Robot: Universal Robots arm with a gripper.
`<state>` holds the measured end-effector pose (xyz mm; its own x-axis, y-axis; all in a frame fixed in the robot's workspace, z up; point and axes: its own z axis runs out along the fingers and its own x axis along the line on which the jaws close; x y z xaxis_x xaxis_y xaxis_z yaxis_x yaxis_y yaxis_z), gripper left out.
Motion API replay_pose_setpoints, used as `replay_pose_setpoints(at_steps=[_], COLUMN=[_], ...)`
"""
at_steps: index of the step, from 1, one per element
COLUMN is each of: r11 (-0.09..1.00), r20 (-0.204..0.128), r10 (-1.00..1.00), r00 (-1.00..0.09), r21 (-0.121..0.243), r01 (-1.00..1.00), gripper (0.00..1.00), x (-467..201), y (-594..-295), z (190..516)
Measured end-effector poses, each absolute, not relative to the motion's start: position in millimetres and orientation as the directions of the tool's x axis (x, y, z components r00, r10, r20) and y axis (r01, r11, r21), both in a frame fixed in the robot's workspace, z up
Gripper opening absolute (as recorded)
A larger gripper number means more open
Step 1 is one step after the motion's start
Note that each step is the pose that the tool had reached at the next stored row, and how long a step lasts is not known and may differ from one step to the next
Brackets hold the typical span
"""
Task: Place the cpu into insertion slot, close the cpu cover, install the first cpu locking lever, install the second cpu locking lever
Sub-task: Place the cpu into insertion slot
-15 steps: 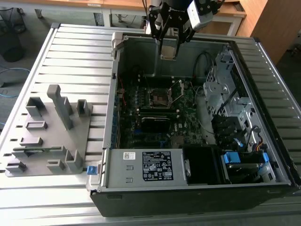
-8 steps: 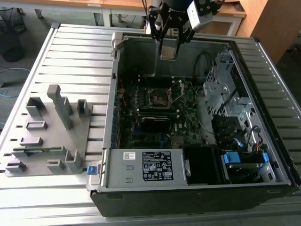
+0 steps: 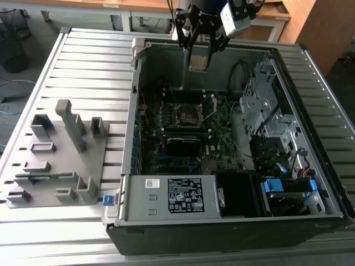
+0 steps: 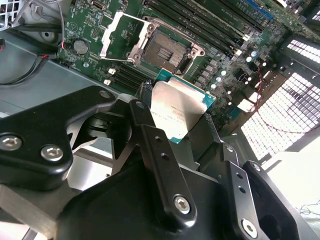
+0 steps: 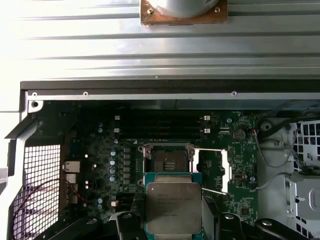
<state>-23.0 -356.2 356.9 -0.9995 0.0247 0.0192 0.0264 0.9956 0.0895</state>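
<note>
— Gripper (image 3: 198, 55) hangs at upper middle of the exterior view, above the open computer case (image 3: 132, 127). Its fingers (image 4: 150, 135) are clamped on the cpu (image 4: 180, 107) by two opposite edges. The metal top faces the camera in both wrist views.

— And the target?

— That's the insertion slot (image 3: 188, 114), centre frame in the exterior view, well below the chip. Bare, nothing seated in it. Beside it the cpu cover (image 4: 106, 42) is swung open, so the way down is free.

— How to do the placement well?

— My judgement: square the chip's edges to the socket rim before descending. Come straight down, with no sliding across the contacts. In the first wrist view the chip looks flat in the grip and roughly in line with the slot. Corner marks are too small to read, so orientation can't be confirmed. Let go only once it sits level, and never press.

— Hazards?

— Raised cover stands close beside the slot. The black heatsink (image 3: 188, 145) sits just below it in frame. Finger clearance looks tight on both.

— Surface, room?

— Case lies open-side up on a ribbed metal table (image 3: 83, 61). Grey fixture plate (image 3: 61, 160) at the exterior view's left, lower half. Labelled power supply (image 3: 172, 197) at lower middle. Wooden desks (image 3: 144, 6) along the top edge, wire bin (image 3: 11, 47) upper left, blue cable (image 3: 14, 88) on the floor.
</note>
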Motion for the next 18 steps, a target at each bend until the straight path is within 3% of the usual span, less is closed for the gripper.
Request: replay_pose_setpoints(at_steps=[18], r11=[0.996], r20=[0.019], r10=[0.025], r00=[-1.000], r21=[0.089], r01=[0.026], gripper=[0.54], x=[-23], y=[-356], z=[335])
